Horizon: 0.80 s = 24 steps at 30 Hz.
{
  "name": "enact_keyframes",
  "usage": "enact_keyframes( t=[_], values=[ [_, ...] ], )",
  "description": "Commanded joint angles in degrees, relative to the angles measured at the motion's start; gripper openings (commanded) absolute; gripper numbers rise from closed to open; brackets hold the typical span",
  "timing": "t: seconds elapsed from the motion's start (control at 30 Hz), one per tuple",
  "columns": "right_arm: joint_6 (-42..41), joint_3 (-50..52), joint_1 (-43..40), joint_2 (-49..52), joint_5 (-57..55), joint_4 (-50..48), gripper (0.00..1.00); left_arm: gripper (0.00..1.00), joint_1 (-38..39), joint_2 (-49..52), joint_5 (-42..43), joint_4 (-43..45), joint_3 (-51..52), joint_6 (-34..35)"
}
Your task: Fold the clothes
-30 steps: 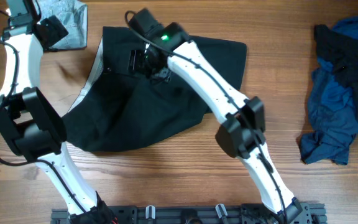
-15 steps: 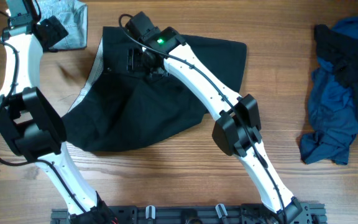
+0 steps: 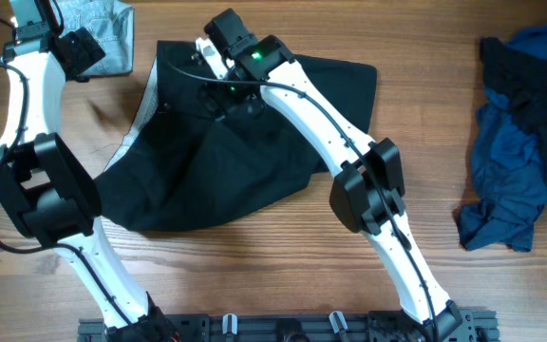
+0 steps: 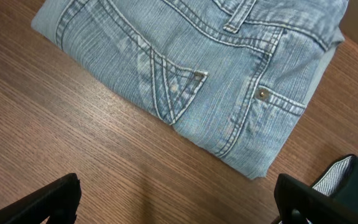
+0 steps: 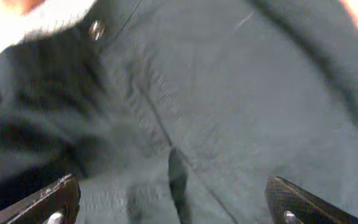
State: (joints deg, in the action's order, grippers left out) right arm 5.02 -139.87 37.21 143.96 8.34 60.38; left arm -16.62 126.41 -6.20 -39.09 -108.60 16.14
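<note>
The clothes, black shorts, lie spread over the middle-left of the table. My right gripper hangs over their upper part near the waistband. In the right wrist view it is open just above the black fabric, with nothing between its fingers. A metal button and pale lining show at that view's top left. My left gripper is at the far left, open over bare wood, holding nothing.
A folded light-blue denim garment lies at the table's top left, just ahead of the left gripper. A heap of blue and navy garments sits at the right edge. The arms' base rail runs along the front.
The right gripper's jaws have spread wider and its wrist has shifted slightly over the shorts' waistband. The left arm has stayed still.
</note>
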Motion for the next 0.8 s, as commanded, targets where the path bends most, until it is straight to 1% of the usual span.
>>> enact_keyframes(
  t=[0.0,0.1,0.2,0.27,0.43,0.5,0.67,0.77],
  values=[
    [5.44,0.66,-0.5,1.03,6.16,1.53,0.96,1.0,-0.17,-2.34,-0.74,0.0,-0.24,-0.74],
    [5.51,2.23,-0.48,1.03,6.49,1.75,0.96,1.0,-0.17,-2.34,-0.74,0.0,-0.24,-0.74],
    [5.53,4.7,-0.55,1.03,9.99,0.96,0.96,1.0,-0.17,-2.34,-0.74,0.07,-0.24,-0.74],
    [5.44,6.93,-0.55,1.03,11.72,1.25,0.94,1.0,-0.17,-2.34,-0.74,0.04,-0.24,-0.74],
    [5.35,7.41,-0.55,1.03,11.87,0.9,0.92,1.0,-0.17,-2.34,-0.74,0.04,-0.24,-0.74],
    [5.33,7.41,-0.55,1.03,13.55,0.68,0.92,1.0,-0.17,-2.34,-0.74,0.02,-0.24,-0.74],
    [5.31,7.43,-0.42,1.03,15.78,0.72,0.84,1.0,-0.17,-2.34,-0.74,0.02,-0.24,-0.74],
    [5.33,7.43,-0.39,1.03,15.74,1.62,0.72,1.0,-0.17,-2.34,-0.74,0.02,-0.24,-0.74]
  ],
)
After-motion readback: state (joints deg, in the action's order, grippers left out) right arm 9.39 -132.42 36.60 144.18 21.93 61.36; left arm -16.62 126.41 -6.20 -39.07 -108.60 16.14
